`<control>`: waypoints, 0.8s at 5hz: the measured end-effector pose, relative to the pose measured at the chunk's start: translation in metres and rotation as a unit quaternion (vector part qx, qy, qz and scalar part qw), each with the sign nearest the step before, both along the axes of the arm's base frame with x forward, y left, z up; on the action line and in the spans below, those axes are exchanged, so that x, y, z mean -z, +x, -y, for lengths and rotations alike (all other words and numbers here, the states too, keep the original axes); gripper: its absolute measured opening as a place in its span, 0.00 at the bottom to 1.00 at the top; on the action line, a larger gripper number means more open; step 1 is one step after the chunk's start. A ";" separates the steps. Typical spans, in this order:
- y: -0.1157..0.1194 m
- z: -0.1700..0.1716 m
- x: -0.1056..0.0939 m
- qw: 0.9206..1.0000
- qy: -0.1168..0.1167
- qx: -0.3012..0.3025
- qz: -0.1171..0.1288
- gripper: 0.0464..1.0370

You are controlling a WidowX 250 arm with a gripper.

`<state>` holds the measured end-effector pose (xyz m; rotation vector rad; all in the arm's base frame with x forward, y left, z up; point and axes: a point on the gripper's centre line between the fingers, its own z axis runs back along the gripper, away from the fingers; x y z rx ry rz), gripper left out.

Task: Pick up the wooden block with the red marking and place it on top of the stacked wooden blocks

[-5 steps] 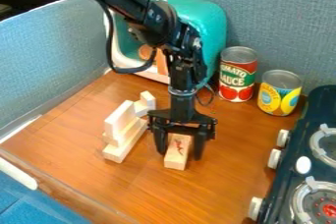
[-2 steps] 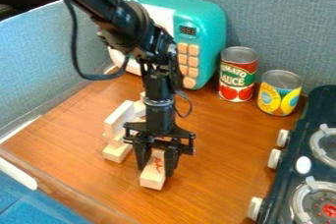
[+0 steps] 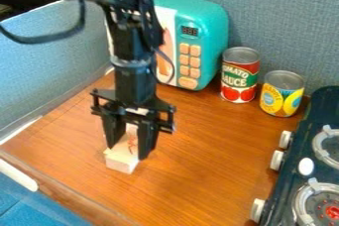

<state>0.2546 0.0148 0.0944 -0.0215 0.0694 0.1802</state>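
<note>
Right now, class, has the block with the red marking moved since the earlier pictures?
Yes. Between the hand's fingers, the block has moved left in the view, farther from the stove.

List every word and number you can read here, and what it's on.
"TOMATO SAUCE": red and green can.
"888", as near as it reads: display of the teal microwave.
Too small to read: lettering on the yellow can.
Unreadable: red mark on the block between the fingers.
</note>
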 end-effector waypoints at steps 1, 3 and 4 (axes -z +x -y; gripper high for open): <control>-0.003 -0.014 -0.006 1.000 -0.003 0.002 0.006 0.52; 0.034 -0.046 0.007 1.000 -0.015 0.009 -0.013 0.52; 0.045 -0.062 0.014 0.999 -0.018 -0.008 -0.026 0.52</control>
